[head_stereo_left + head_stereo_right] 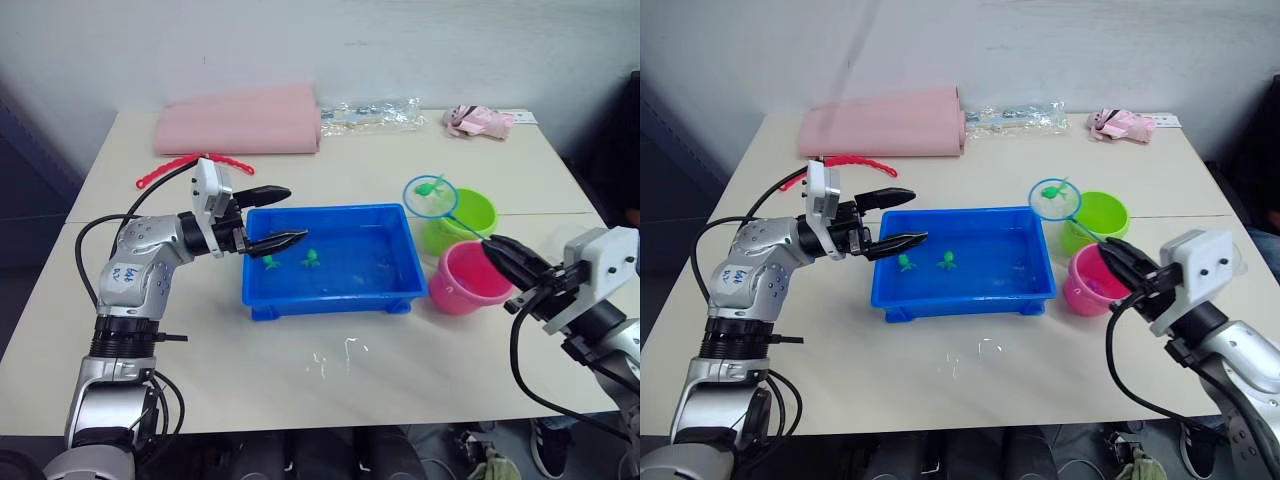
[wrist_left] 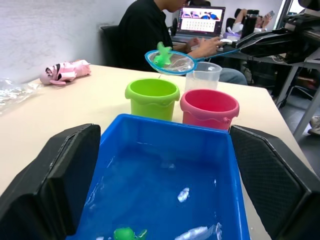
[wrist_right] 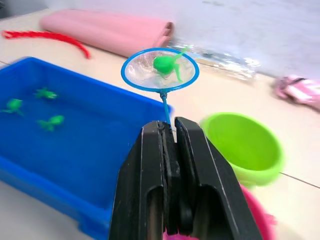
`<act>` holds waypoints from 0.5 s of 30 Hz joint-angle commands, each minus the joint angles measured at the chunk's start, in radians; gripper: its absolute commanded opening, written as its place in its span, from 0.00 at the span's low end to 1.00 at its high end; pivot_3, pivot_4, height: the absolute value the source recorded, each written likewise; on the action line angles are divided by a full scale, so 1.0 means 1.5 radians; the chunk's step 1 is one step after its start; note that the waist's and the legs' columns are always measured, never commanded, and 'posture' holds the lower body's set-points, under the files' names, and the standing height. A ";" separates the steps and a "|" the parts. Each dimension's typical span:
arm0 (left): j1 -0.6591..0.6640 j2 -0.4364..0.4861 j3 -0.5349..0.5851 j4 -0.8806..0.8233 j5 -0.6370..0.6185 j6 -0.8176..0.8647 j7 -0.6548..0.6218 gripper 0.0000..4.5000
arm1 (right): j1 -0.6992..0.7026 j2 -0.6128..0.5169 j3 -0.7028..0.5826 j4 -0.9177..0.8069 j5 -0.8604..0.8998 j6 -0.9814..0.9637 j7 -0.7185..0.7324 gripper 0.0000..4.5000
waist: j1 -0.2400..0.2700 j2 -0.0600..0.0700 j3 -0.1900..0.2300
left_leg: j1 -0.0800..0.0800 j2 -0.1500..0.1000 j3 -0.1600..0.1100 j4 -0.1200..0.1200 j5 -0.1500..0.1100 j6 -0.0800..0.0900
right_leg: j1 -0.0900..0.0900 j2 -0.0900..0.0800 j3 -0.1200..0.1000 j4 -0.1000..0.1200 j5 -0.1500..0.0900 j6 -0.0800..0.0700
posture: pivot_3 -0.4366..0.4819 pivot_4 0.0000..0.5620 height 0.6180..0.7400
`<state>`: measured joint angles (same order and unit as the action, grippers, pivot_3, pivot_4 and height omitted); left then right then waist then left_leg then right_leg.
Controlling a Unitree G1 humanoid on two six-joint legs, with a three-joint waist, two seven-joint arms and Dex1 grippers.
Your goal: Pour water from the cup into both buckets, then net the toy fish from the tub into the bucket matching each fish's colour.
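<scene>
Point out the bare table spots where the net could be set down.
Bare table runs along the near edge in front of the blue tub, and between the tub's far rim and the pink roll. Crowded: the right of the tub, where the green bucket, pink bucket and right gripper cluster.

The net's handle [image 3: 164, 107] vanishes between the right gripper's [image 3: 170, 131] fingers. The cup [image 2: 202, 76] stands half hidden behind the pink bucket [image 2: 209, 108]

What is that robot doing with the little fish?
The right gripper is shut on the net, which holds a green fish lifted out of the blue tub, near the green bucket. The left gripper is open over the tub's end. A few green fish float in the tub, and the pink bucket stands beside it.
</scene>
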<state>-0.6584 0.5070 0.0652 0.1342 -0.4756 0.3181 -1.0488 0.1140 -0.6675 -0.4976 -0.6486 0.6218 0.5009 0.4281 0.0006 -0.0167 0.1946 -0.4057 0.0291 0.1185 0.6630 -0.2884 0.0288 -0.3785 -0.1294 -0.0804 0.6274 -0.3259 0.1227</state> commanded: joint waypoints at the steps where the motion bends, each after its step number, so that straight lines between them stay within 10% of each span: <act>1: -0.012 -0.007 0.005 -0.012 -0.008 0.000 0.006 0.99 | -0.009 -0.022 -0.035 0.053 -0.064 -0.062 0.013 0.00 | 0.000 0.000 0.000 | 0.000 0.000 0.000 0.000 0.000 0.000 | 0.000 0.000 0.000 0.000 0.000 0.000 | 0.48 0.27 1.00; 15: -0.007 -0.022 -0.006 -0.061 -0.011 0.051 0.038 0.99 | -0.067 -0.126 0.087 0.251 -0.416 -0.323 0.017 0.00 | -0.001 0.000 0.000 | 0.000 0.000 0.001 0.001 0.000 0.000 | 0.000 0.000 0.001 0.000 0.000 0.000 | 0.48 0.27 1.00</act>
<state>-0.6579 0.4769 0.0568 0.0816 -0.4770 0.3912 -0.9969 0.0238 -0.8437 -0.3573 -0.2670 0.0342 0.0654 0.4647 -0.0013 -0.0167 0.1946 -0.4049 0.0291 0.1195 0.6641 -0.2878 0.0284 -0.3784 -0.1294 -0.0795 0.6273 -0.3259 0.1230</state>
